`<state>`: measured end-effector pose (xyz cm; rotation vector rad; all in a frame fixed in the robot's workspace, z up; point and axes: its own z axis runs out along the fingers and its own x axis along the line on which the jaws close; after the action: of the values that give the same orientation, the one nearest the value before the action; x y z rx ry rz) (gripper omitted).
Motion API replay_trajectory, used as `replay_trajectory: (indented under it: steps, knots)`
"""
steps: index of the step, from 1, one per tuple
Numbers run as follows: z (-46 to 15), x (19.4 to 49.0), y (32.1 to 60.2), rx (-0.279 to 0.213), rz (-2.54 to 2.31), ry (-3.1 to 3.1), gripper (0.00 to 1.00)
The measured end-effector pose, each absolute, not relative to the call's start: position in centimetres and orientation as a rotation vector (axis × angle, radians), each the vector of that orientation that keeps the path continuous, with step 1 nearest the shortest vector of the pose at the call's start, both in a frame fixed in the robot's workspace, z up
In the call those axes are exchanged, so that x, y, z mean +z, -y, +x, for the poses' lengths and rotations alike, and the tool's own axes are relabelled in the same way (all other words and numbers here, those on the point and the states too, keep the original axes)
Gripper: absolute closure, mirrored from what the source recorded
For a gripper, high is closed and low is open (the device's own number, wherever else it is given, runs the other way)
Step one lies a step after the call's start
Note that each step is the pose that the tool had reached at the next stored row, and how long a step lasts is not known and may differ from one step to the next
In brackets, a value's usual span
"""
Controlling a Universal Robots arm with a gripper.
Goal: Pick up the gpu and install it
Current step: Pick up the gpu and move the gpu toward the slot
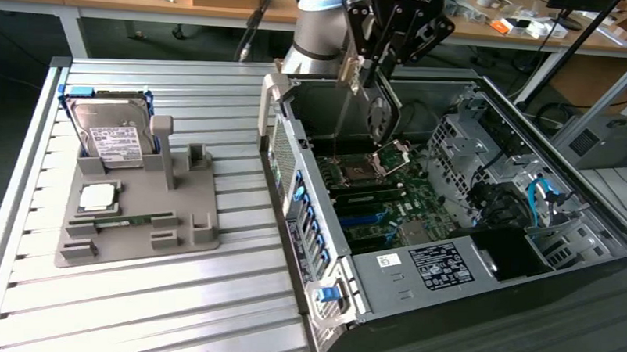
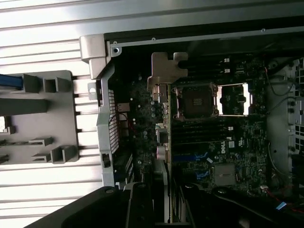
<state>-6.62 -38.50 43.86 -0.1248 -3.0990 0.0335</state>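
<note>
My gripper (image 1: 377,67) hangs over the open computer case (image 1: 293,156), shut on the gpu (image 1: 380,116). The card is dark and flat, held on edge, with its long silver bracket (image 1: 347,95) pointing down over the motherboard. It hovers above the motherboard (image 1: 391,206), near the CPU socket (image 1: 357,174), clear of the board. In the wrist view the gpu (image 2: 166,142) appears edge-on between my fingers, its bracket (image 2: 164,71) bent at the tip, above the slots beside the CPU socket (image 2: 198,101).
On the exterior view's left a grey fixture (image 1: 134,217) holds a hard drive (image 1: 111,134), a square chip (image 1: 99,196) and a memory stick (image 1: 134,219). The case's rear wall (image 1: 302,207), drive cage (image 1: 482,143) and power supply (image 1: 435,266) hem in the motherboard.
</note>
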Motion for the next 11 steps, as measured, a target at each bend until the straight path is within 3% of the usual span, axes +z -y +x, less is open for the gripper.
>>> replay_trajectory:
  steps: [11]
  knots:
    - [-3.8,43.3,38.5,0.041,-0.125,3.099,0.73]
